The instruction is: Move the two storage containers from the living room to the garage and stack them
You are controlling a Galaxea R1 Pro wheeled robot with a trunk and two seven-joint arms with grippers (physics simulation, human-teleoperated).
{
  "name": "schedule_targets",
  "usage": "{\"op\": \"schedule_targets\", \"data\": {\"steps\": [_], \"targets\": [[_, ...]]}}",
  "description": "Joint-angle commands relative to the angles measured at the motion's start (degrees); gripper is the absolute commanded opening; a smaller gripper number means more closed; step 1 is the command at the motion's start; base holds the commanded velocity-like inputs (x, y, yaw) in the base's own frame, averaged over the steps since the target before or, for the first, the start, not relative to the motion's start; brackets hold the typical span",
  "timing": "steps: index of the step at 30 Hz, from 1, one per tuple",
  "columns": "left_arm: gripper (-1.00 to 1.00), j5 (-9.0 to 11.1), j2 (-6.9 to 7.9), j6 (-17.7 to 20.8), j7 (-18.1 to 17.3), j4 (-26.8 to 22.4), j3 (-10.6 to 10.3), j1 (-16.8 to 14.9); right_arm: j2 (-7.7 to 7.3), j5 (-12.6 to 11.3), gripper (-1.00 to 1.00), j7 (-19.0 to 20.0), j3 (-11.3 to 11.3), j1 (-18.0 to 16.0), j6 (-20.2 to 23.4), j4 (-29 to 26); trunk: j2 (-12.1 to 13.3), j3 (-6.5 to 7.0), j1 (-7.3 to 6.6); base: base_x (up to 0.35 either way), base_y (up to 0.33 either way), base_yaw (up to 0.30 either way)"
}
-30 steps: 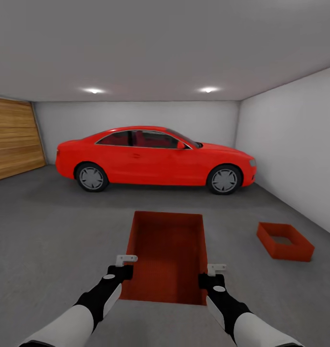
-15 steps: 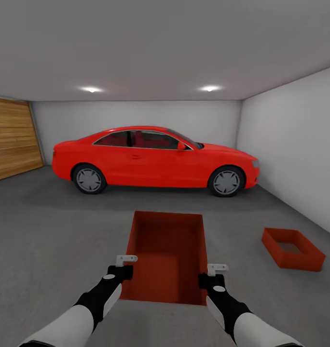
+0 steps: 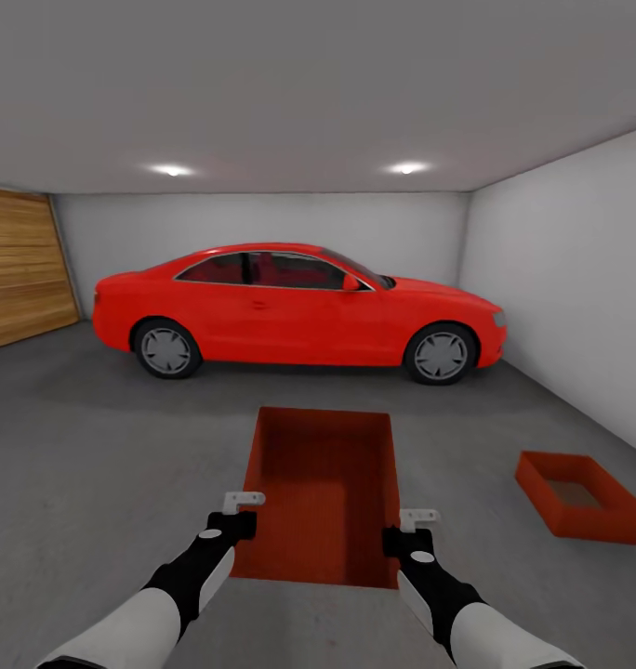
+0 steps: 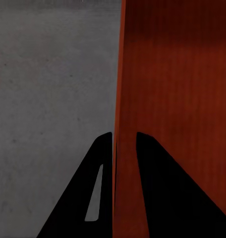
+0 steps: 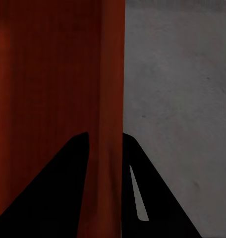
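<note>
We hold one bin (image 3: 323, 492) between us: left gripper (image 3: 243, 503) and right gripper (image 3: 417, 516) each clamp a side wall; second bin (image 3: 581, 495) sits on floor (image 3: 95, 446).

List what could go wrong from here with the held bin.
1. The left claw and right claw each pinch only a thin side wall of the held bin; a jolt could let one wall slip and tip it.
2. The other bin sits on the floor off to the right, skewed to the held one, so stacking may land crooked.
</note>
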Motion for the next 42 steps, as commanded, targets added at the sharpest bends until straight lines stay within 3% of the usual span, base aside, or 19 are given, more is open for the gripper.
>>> {"op": "schedule_targets", "data": {"steps": [1, 42], "targets": [[-1.00, -0.51, 1.40, -1.54, 1.50, -0.28, 0.05, -0.04, -0.03, -1.18, -1.00, -0.27, -0.26, -0.04, -0.20, 0.19, -0.05, -0.08, 0.04, 0.322, 0.000, 0.000], [-1.00, -0.51, 1.40, -1.52, 1.46, -0.26, 0.04, -0.04, -0.08, -1.19, -1.00, -0.27, -0.27, -0.04, -0.20, 0.19, -0.05, -0.08, 0.04, 0.322, 0.000, 0.000]]}}
